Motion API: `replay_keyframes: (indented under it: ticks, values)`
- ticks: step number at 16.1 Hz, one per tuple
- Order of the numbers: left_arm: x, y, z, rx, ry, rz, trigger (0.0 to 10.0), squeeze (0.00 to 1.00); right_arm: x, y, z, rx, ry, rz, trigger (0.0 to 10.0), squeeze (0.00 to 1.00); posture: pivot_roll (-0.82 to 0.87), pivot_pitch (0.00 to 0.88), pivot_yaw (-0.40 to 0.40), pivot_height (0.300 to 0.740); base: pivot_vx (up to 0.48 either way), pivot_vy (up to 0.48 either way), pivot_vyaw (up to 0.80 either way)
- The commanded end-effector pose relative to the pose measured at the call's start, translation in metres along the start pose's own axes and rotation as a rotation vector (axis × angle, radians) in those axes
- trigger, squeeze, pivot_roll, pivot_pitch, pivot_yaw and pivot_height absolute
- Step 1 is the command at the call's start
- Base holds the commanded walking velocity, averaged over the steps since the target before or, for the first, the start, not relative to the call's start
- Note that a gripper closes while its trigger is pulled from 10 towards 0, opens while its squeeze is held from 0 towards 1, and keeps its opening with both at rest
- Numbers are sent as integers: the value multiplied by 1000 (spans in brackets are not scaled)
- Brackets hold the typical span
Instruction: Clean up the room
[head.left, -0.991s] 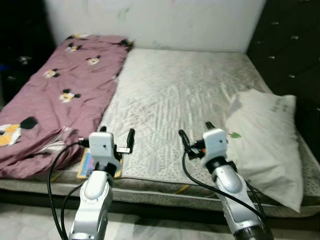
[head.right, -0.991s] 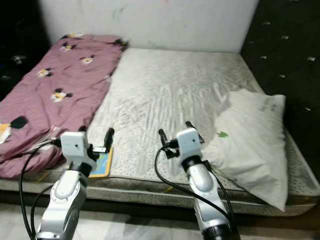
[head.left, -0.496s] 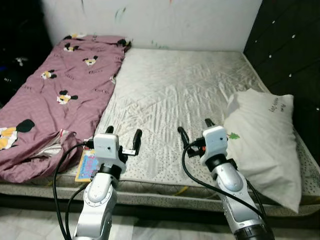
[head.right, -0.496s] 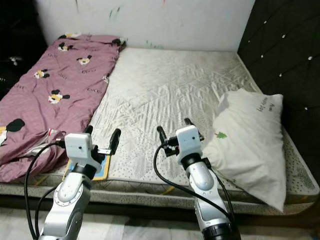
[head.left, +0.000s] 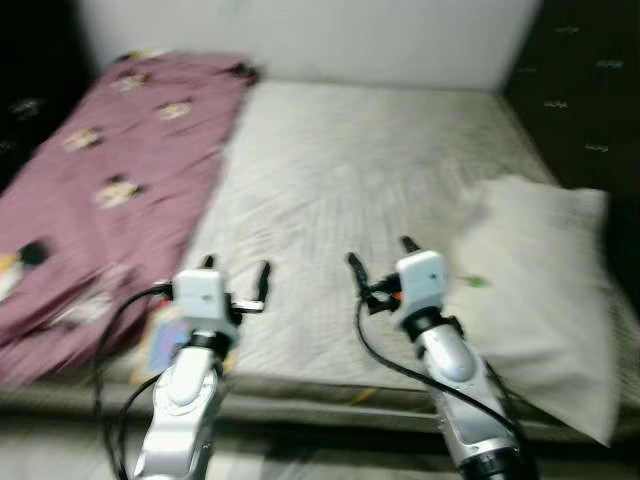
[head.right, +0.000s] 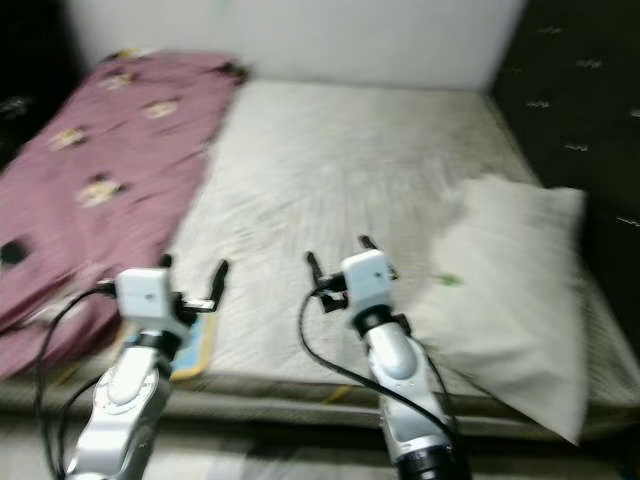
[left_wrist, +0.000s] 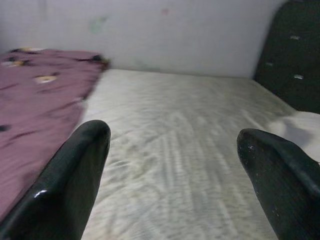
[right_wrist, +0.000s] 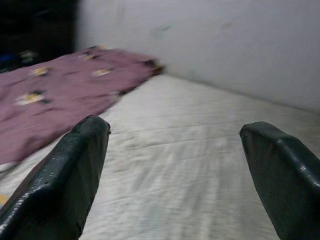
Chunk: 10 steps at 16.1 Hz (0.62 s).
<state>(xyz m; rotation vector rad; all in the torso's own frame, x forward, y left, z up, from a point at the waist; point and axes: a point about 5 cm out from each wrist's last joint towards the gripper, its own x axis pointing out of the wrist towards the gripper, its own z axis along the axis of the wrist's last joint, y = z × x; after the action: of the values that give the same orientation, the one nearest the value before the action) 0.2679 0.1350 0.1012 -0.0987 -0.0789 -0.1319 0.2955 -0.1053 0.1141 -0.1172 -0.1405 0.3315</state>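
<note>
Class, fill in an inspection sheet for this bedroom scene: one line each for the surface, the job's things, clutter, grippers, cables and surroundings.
Surface: bare quilted mattress, wrinkled; picture blurred.
Job's things: maroon cartoon-print blanket spread along the robot's left side; white pillow on the right side by the headboard.
Clutter: a flat colourful booklet-like item at the near edge, partly under the left gripper.
Grippers: left gripper and right gripper both open, empty, held over the mattress's near edge.
Cables: black cables loop along each arm.
Surroundings: white wall behind; dark tufted headboard on the right.
</note>
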Motion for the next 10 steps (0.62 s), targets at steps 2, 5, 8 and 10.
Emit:
replay_keyframes:
  ticks: [2,5,8,10]
  values:
    - [2,-13,4,-8,-10,-45,10000,0,-5,-10,-4,-10,18,-27,10000,0,9,68,-34,740,0,0,0]
    - [2,-11,4,5,-10,-26,10000,0,-4,-11,-4,-14,20,-27,10000,0,9,68,-34,740,0,0,0]
    - [3,-11,4,3,6,-8,10000,0,-3,-11,-3,-53,20,-18,10000,0,15,66,-37,740,0,0,0]
    - [3,-12,4,7,1,-17,10000,0,-2,-10,-3,-52,15,-17,10000,0,16,66,-37,740,0,-174,475]
